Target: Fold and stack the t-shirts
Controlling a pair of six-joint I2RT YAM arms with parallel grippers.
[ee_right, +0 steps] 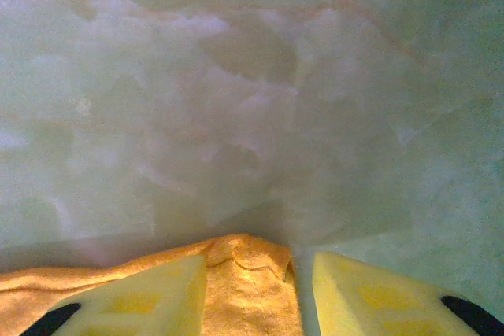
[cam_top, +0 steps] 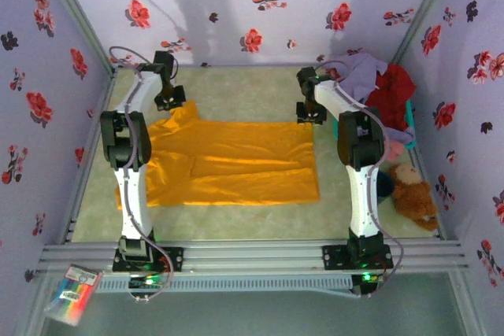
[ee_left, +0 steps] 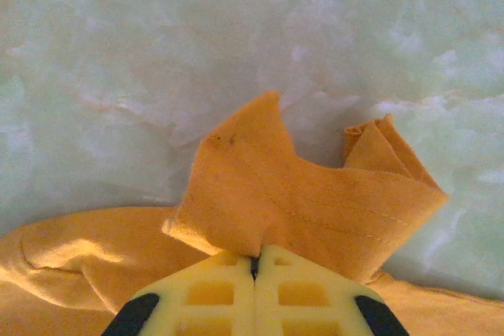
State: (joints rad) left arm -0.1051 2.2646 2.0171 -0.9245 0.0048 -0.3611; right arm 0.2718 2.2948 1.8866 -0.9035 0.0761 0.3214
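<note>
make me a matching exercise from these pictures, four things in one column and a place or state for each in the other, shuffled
Column one
1 left gripper
2 right gripper
3 brown plush teddy bear
4 large orange-yellow cloth t-shirt

Column two
a jaws apart, shirt corner between them
b spread across the middle of the table
c shut on a bunched fold of the shirt
d lying by the table's right edge

Pairs: 1-c, 2-a, 3-d, 4-b
</note>
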